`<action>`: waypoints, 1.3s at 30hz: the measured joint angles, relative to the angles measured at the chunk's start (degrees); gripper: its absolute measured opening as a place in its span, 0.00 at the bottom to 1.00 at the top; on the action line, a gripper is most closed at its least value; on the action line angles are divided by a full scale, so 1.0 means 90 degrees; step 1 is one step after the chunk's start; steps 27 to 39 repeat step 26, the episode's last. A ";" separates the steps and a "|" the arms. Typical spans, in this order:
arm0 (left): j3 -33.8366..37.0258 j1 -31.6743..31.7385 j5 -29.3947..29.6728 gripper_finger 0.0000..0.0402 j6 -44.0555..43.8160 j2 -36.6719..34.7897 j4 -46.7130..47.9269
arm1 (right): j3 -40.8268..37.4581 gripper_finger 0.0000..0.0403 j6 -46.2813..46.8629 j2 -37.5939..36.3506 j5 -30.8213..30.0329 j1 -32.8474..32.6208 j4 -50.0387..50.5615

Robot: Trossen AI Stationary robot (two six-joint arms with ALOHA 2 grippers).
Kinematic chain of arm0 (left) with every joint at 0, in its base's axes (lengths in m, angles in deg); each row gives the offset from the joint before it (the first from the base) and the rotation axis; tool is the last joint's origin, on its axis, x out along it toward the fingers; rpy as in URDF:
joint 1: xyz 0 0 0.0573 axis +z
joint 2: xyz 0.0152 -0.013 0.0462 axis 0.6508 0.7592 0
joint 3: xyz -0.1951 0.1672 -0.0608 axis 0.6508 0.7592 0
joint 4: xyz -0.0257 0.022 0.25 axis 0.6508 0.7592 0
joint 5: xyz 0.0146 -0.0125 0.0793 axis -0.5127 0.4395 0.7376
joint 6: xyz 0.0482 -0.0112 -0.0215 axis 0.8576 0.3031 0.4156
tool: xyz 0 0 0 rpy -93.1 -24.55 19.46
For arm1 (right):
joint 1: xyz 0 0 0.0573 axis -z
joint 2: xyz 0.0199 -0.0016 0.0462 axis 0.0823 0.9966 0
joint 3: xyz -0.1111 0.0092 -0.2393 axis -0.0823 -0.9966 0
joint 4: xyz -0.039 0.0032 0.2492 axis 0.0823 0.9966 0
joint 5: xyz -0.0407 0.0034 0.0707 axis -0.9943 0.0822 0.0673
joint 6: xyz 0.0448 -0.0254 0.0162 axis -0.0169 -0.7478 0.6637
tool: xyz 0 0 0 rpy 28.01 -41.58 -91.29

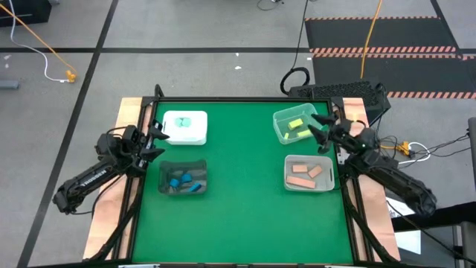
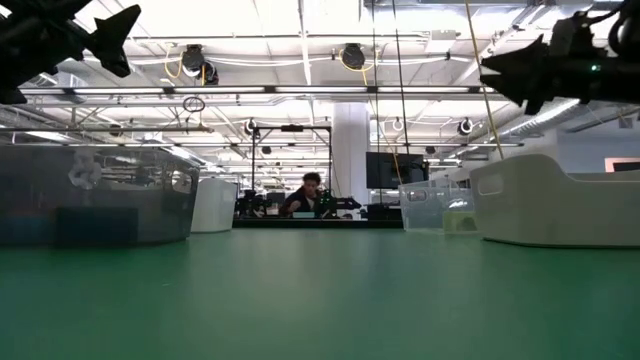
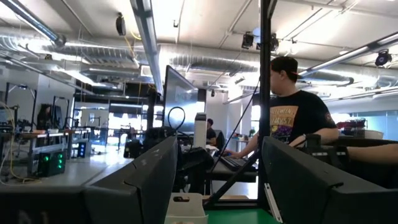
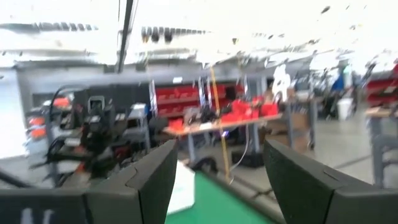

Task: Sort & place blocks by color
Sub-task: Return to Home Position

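Note:
Seen from above, the blocks lie sorted in four trays. Pale teal-green blocks (image 1: 185, 120) are in the white tray (image 1: 195, 137), blue blocks (image 1: 183, 181) in the grey tray (image 1: 166, 170). Yellow-green blocks (image 1: 297, 128) sit in a clear tray (image 1: 281, 119), tan-peach bars (image 1: 307, 173) in another tray (image 1: 327, 184). My left gripper (image 1: 159, 140) (image 3: 214, 186) hovers open at the table's left edge, between the white and grey trays. My right gripper (image 1: 320, 130) (image 4: 214, 180) hovers open beside the yellow-green tray. Both are raised in the low view, the left gripper (image 2: 100, 40) and the right gripper (image 2: 520, 75).
The green table top (image 1: 245, 193) has open room in the middle and along the near edge. In the low view the trays stand at both sides: grey tray (image 2: 95, 205), white tray (image 2: 215, 205), clear tray (image 2: 435, 205). A person (image 3: 292, 118) sits beyond the table.

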 joint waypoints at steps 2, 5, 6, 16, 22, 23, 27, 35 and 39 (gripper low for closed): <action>0.0000 0.0000 0.0001 0.59 0.0000 0.0000 0.0000 | -0.0002 0.57 0.0002 -0.0261 0.0000 0.0177 0.0001; 0.0000 0.0000 0.0001 0.59 0.0000 0.0000 0.0000 | -0.0002 0.57 0.0002 -0.0623 0.0000 0.0454 0.0001; 0.0000 0.0000 0.0001 0.59 0.0000 0.0000 0.0000 | -0.0002 0.57 0.0002 -0.0709 -0.0002 0.0548 -0.0001; 0.0000 0.0000 0.0003 0.59 0.0000 0.0015 0.0009 | -0.0002 0.57 -0.0001 -0.0670 -0.0004 0.0907 -0.0186; 0.0000 0.0000 0.0003 0.59 0.0000 0.0015 0.0002 | -0.0002 0.57 -0.0001 -0.0655 0.0000 0.0902 -0.0167; 0.0000 0.0000 0.0003 0.59 0.0000 0.0015 0.0002 | -0.0002 0.57 -0.0001 -0.0655 -0.0002 0.0902 -0.0169; 0.0000 0.0000 0.0003 0.59 0.0000 0.0015 0.0002 | -0.0002 0.57 -0.0001 -0.0655 -0.0002 0.0902 -0.0165; 0.0000 0.0000 0.0003 0.59 0.0000 0.0015 0.0002 | -0.0002 0.57 -0.0001 -0.0655 -0.0002 0.0902 -0.0165; 0.0000 0.0000 0.0003 0.59 0.0000 0.0015 0.0002 | -0.0002 0.57 -0.0001 -0.0655 -0.0002 0.0902 -0.0165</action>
